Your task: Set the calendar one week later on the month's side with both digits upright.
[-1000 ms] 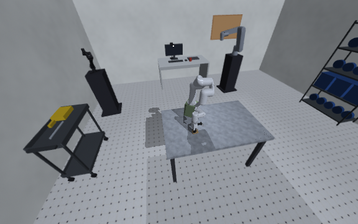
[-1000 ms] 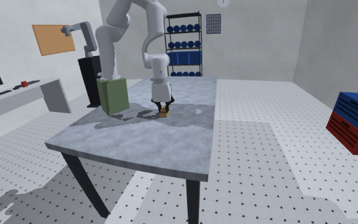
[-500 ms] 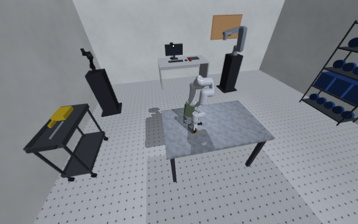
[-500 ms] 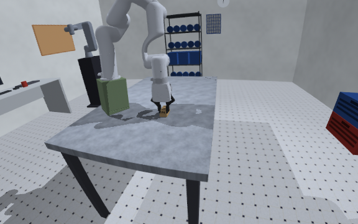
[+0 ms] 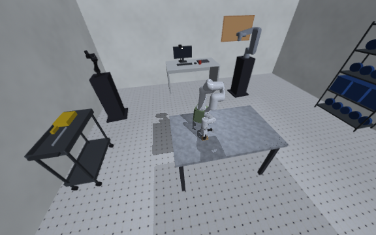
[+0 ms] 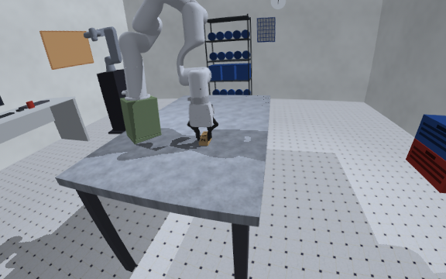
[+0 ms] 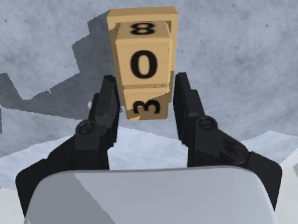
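The wooden calendar [image 6: 205, 139] stands on the grey table [image 5: 247, 130] [image 6: 169, 174], near its middle. In the wrist view its pieces line up from far to near. A face with an 8 [image 7: 140, 28] comes first, then a face with a 0 [image 7: 143, 64], then the near cube with a 3 [image 7: 148, 106]. I cannot make out the tray or the month's name. My gripper [image 7: 145, 88] [image 6: 202, 132] [image 5: 203, 134] points straight down. Its black fingers stand on either side of the near cube with a thin gap, so it is open.
The arm's green base block [image 6: 142, 120] [image 5: 198, 114] stands on the table behind and to the left of the calendar. A small white mark [image 6: 247, 139] lies on the table to the right of the calendar. The table edges are well away from it.
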`<state>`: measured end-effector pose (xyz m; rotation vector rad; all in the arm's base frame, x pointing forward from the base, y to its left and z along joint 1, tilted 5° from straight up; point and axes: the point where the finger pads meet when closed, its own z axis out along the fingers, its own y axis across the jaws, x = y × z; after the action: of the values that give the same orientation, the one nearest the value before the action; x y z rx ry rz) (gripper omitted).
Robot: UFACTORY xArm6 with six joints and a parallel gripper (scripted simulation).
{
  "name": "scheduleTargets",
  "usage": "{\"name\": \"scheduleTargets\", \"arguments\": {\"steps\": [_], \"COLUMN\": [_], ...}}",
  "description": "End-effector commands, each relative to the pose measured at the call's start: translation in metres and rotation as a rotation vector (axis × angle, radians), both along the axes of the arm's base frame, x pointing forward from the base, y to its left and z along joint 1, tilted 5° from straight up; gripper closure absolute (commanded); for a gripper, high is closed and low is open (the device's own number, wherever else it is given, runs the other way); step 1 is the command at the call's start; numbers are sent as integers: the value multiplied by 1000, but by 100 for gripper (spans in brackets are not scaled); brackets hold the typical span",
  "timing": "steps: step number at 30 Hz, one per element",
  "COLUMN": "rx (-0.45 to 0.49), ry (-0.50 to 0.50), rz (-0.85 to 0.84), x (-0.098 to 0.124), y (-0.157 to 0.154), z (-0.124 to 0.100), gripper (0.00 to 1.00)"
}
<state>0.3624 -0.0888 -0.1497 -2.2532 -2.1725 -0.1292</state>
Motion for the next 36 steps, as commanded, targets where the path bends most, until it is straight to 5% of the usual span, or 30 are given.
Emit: {"name": "scheduleTargets", "arguments": {"steps": [1, 36], "rx": [-1, -1], "ry": [-3, -3], "rz": [0, 0], "x": [1, -4], "y": [0, -6], "z": [1, 90], "gripper": [53, 53]}}
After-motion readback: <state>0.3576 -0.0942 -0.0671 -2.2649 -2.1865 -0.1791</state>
